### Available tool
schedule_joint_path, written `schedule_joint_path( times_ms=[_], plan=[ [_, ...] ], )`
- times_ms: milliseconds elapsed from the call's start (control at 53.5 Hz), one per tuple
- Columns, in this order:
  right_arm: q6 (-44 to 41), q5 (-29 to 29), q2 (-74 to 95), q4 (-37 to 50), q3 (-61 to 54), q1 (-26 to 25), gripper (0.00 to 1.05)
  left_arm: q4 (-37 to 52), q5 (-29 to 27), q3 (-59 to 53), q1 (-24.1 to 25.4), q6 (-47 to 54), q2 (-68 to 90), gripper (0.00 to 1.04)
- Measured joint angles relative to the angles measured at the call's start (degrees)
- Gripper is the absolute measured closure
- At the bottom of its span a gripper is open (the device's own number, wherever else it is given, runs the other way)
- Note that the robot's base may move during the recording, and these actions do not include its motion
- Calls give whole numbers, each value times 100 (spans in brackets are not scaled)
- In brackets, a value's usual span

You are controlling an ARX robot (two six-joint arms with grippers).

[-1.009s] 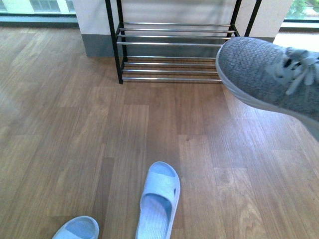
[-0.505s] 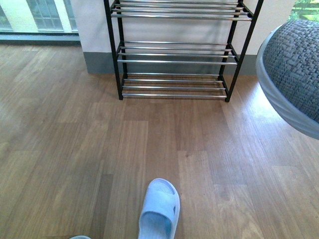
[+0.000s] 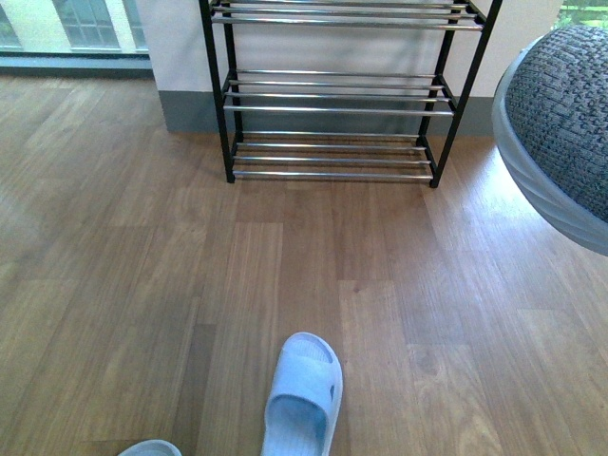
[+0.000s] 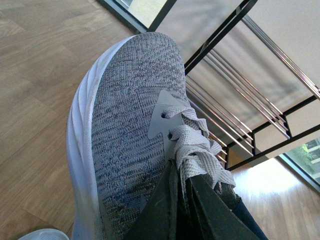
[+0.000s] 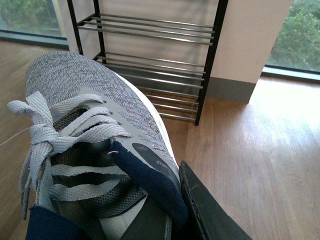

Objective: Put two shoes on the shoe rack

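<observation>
The shoe rack (image 3: 332,110) is standing top centre; a sneaker (image 3: 565,114) is hanging at the right edge; a slipper (image 3: 304,399) is lying on the floor (image 3: 142,266) bottom centre, a second slipper (image 3: 150,448) bottom left.

First sneaker (image 4: 125,135): grey-and-white flecked knit, pale grey laces, white sole.
Second sneaker (image 5: 85,100): same mottled grey knit, light grey laces, navy collar lining, white sole edge.
Shoe rack (image 3: 332,110): black frame, silver bars.
Slide slipper (image 3: 304,394): light blue-white.
Floor (image 3: 123,285): mid-brown wood-grain planks.
Skirting (image 3: 190,112): grey.
</observation>
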Motion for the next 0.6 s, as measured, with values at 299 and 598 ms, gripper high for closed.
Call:
schedule_joint_path(
  times_ms=[299,598],
  plan=[
    [13,15,0,-2,-9,-7,103,0,22,0,2,0,13,103],
    [17,-37,-2,-2,-9,-11,103,0,7,0,2,0,13,103]
  ],
)
